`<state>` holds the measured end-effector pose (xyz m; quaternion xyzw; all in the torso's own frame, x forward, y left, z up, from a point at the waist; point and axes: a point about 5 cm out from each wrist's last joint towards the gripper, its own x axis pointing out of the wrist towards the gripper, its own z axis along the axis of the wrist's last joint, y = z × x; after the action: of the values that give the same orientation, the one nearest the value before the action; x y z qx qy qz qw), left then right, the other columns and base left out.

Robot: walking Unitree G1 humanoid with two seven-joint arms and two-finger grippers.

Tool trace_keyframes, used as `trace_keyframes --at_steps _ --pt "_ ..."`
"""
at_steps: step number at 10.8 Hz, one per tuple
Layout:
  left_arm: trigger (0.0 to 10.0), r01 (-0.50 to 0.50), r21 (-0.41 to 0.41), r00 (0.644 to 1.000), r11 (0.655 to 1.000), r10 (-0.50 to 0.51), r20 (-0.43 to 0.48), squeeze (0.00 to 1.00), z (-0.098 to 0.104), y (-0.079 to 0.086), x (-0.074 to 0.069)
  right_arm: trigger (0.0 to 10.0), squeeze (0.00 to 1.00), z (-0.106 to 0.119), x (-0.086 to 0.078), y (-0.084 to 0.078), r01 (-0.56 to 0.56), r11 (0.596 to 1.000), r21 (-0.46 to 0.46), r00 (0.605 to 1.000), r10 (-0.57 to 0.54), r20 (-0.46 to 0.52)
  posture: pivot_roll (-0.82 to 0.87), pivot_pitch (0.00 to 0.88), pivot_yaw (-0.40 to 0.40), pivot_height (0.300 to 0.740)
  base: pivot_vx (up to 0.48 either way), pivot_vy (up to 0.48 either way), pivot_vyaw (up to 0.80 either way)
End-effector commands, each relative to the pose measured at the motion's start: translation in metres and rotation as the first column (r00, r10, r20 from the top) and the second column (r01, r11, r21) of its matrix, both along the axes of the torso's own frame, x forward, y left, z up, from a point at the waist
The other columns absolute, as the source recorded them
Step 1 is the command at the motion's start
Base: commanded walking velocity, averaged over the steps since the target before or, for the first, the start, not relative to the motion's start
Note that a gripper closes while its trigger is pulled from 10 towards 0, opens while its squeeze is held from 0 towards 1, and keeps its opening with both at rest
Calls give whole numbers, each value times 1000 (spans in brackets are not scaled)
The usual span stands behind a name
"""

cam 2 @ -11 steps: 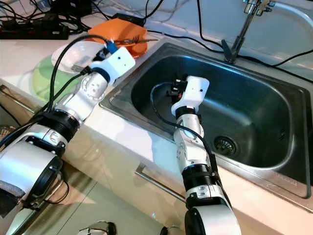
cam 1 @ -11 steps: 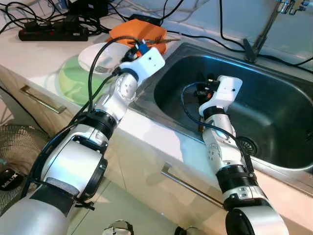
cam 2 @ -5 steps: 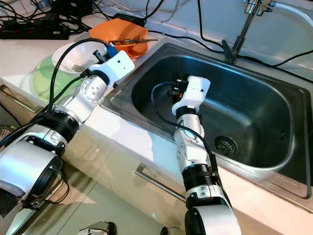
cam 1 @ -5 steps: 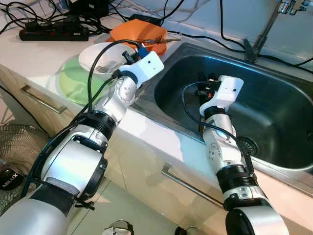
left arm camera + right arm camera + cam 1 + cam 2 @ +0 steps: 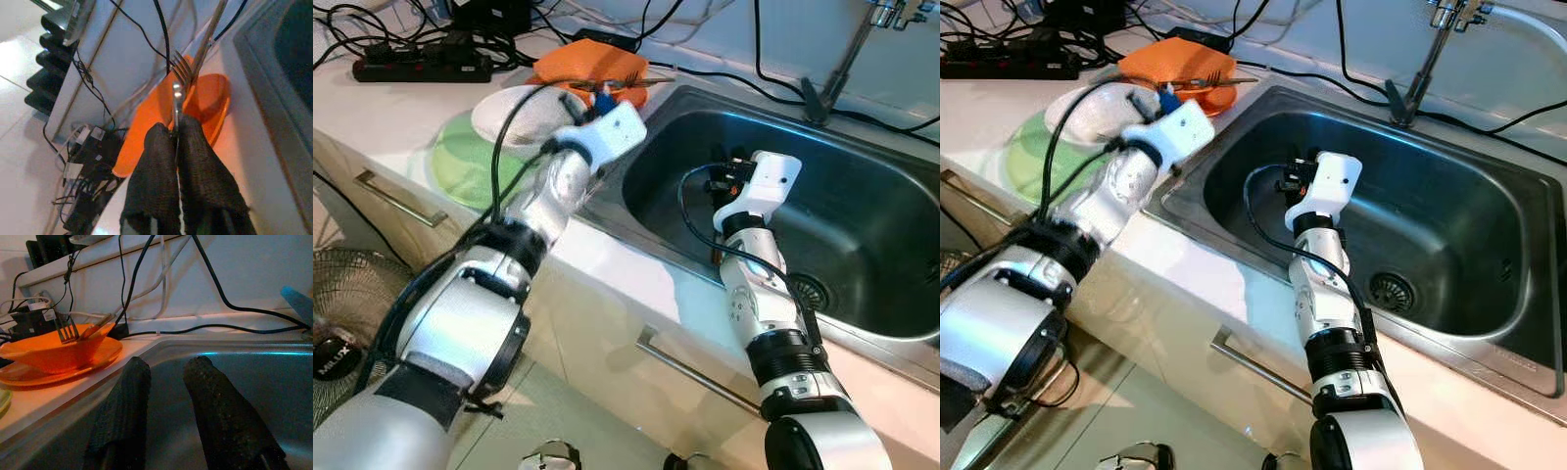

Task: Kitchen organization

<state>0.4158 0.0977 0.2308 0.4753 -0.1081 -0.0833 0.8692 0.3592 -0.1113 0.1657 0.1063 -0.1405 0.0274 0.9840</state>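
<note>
From the head views, the left gripper's fingertips are hidden behind its white wrist housing above the orange bowl [image 5: 589,67], which sits beside one white bowl [image 5: 514,113] and one green plate [image 5: 470,162] on the counter left of the steel sink [image 5: 1410,225], while the right arm reaches into the sink basin. In the left wrist view the left gripper [image 5: 177,134] has both fingers pressed together on the handle of one fork [image 5: 178,90], held over the orange bowl with a second utensil's handle cut off by the frame edge. In the right wrist view the right gripper [image 5: 164,369] hangs inside the sink with its two fingers parted and empty, and the orange bowl, on an orange plate [image 5: 34,374], holds a fork with its tines up.
</note>
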Motion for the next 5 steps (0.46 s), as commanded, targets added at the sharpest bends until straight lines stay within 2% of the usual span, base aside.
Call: trace_keyframes --at_steps 1,3,5 --pt "0 1 9 1000 1000 -1 9 0 2 -1 0 10000 0 -6 -1 -3 17 1000 3 1000 -17 -17 66 62 -1 740 0 0 0" --pt "0 -14 41 999 999 13 37 0 4 1 1 10000 0 -7 -2 -3 18 1000 5 1000 -18 -21 66 65 -3 740 0 0 0" --pt "0 -48 171 985 984 18 172 0 24 2 1 10000 0 -7 -2 -4 19 1000 8 1000 -19 -23 69 74 -8 740 0 0 0"
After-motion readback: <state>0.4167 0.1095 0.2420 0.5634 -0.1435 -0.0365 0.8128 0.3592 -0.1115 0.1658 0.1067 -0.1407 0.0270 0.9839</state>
